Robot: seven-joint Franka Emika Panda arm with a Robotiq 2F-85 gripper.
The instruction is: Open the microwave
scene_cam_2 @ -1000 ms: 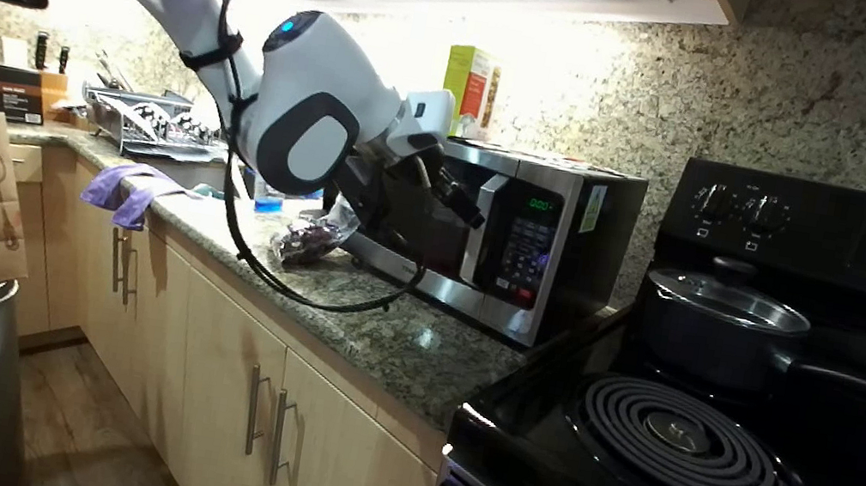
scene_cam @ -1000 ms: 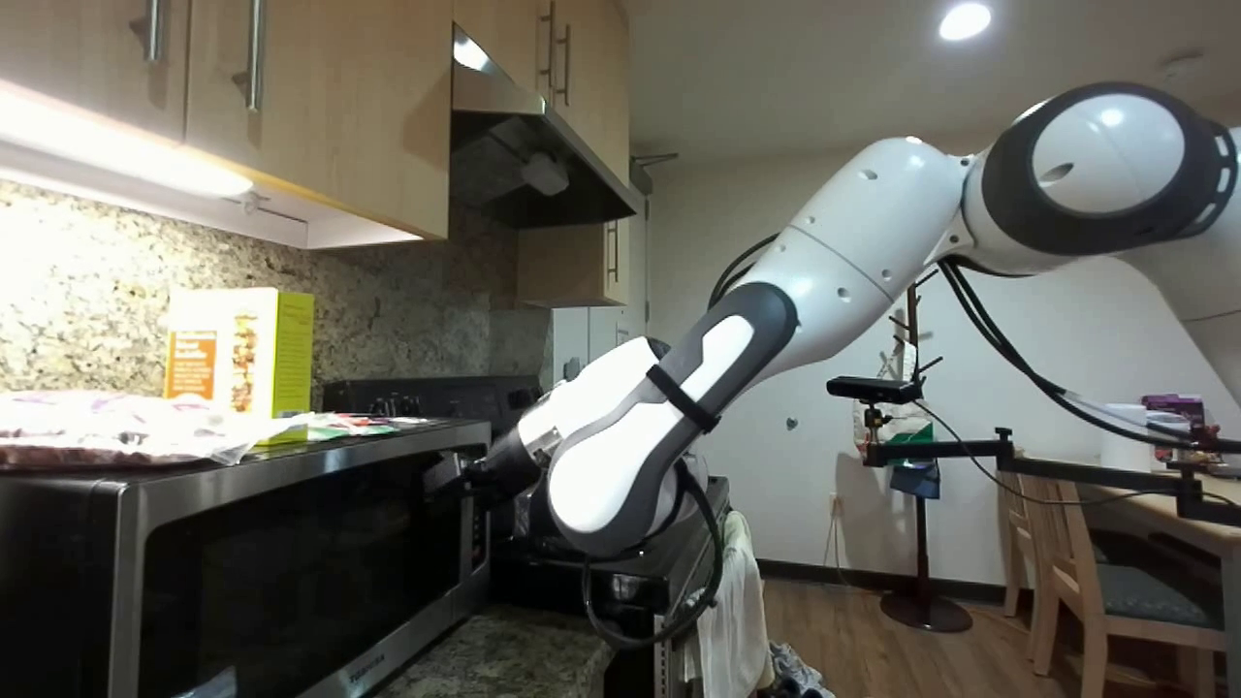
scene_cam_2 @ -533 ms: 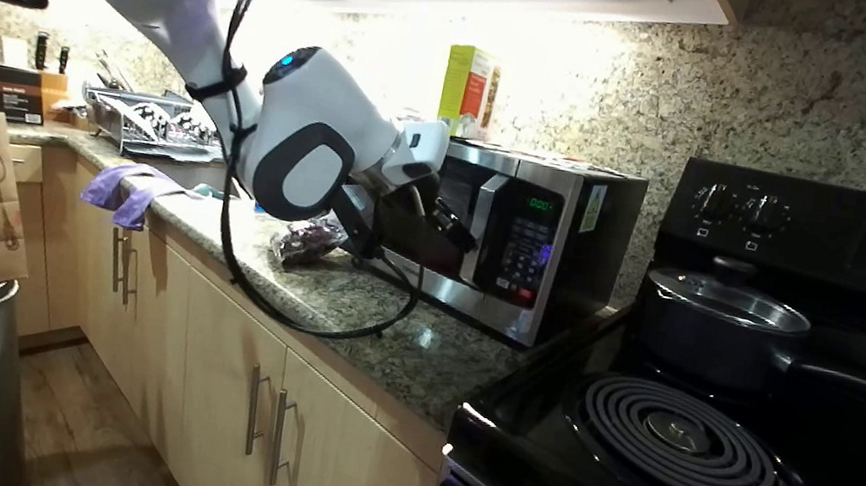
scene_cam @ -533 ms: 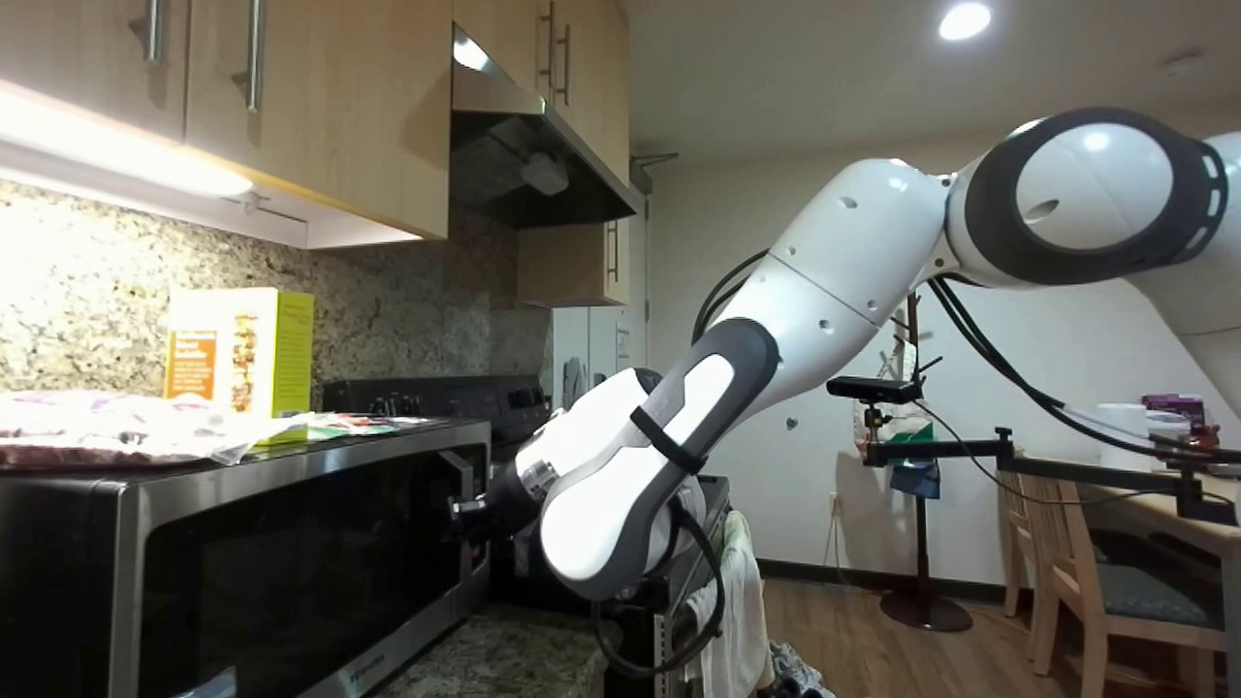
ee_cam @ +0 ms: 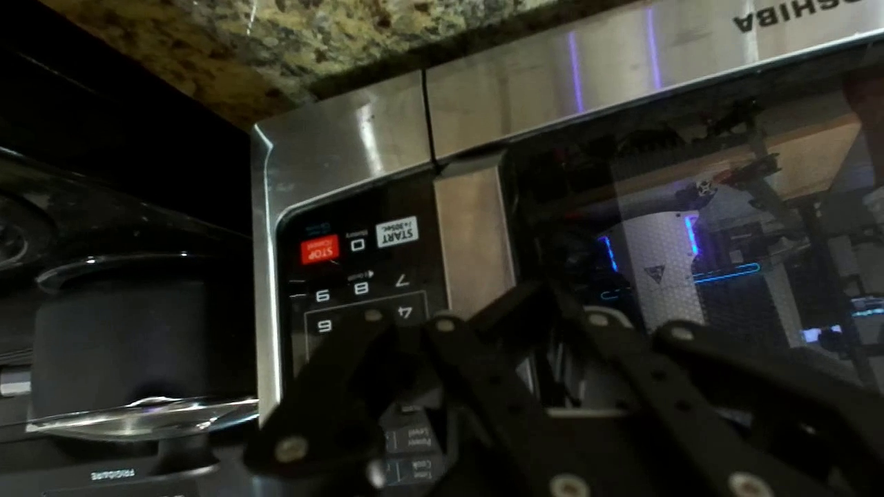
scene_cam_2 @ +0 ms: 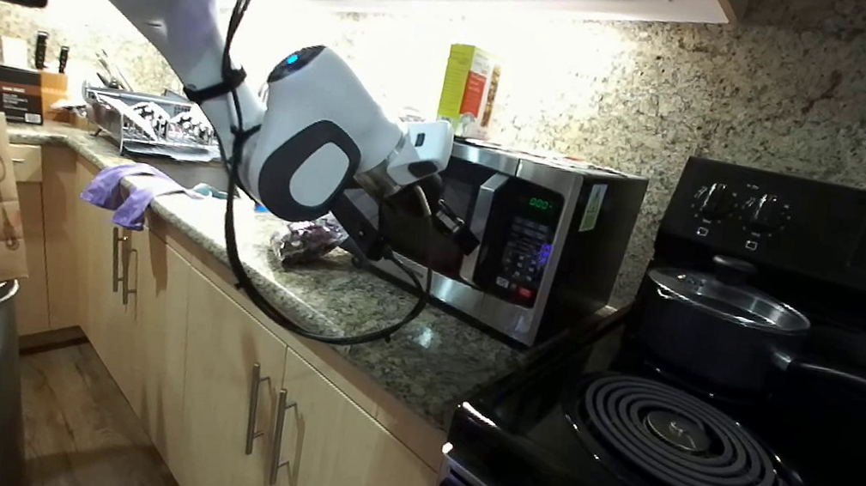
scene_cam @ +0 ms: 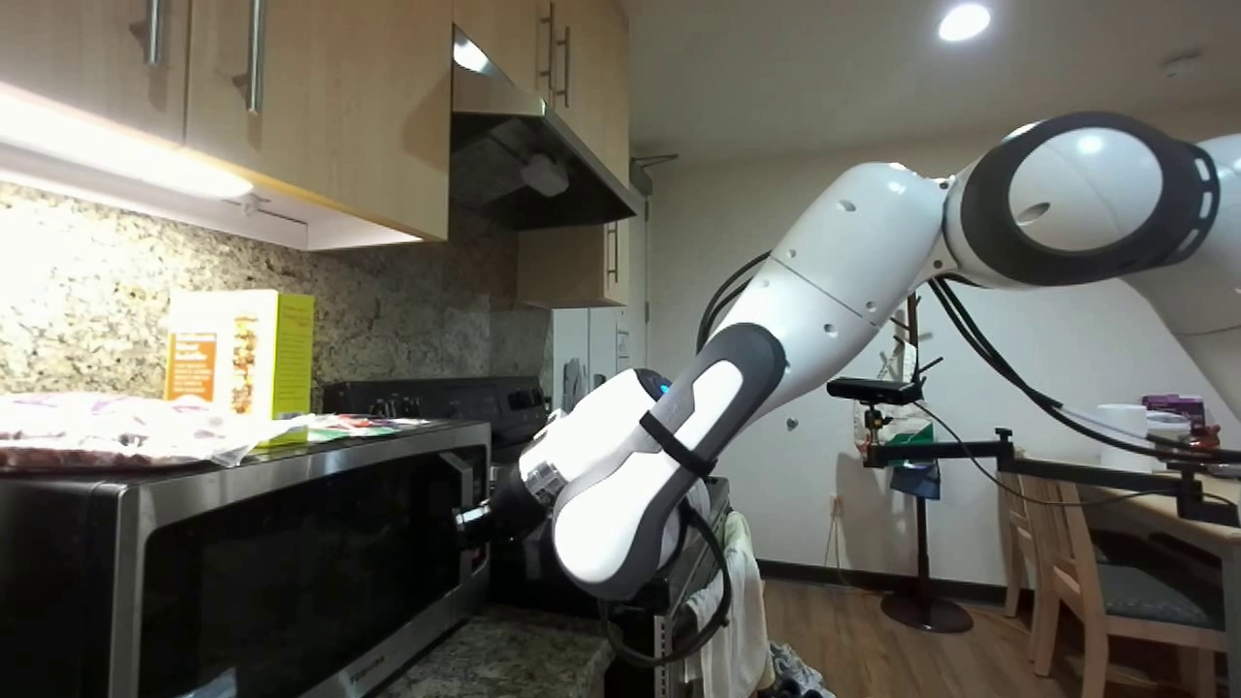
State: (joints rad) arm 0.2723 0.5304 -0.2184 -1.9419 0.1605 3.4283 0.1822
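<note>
Your microwave [scene_cam_2: 515,243] stands upright on the worktop [scene_cam_2: 413,370], by the speckled wall [scene_cam_2: 766,113], below the cupboards [scene_cam: 320,126] and just beside the stove [scene_cam_2: 841,464]. Its long axis lies level and runs along the wall; its front faces out into the room. The door is closed. The panel [ee_cam: 366,269], with its keys, sits at the end nearest the stove, and in an exterior view you see its green digits lit. The dark window [scene_cam: 301,572] fills most of the front. Between the two, the handle [ee_cam: 476,235] runs up and down, square to the long axis. In the wrist view you get all this inverted: keys and lettering read upside down, and the worktop shows at the top.

Your claw [ee_cam: 545,293] looks closed, its tips together, at the door on the window side of the handle. Whether it touches the handle, you can't make out. On top of the microwave lie a bag [scene_cam: 136,427] and an upright green box [scene_cam_2: 466,92].
</note>
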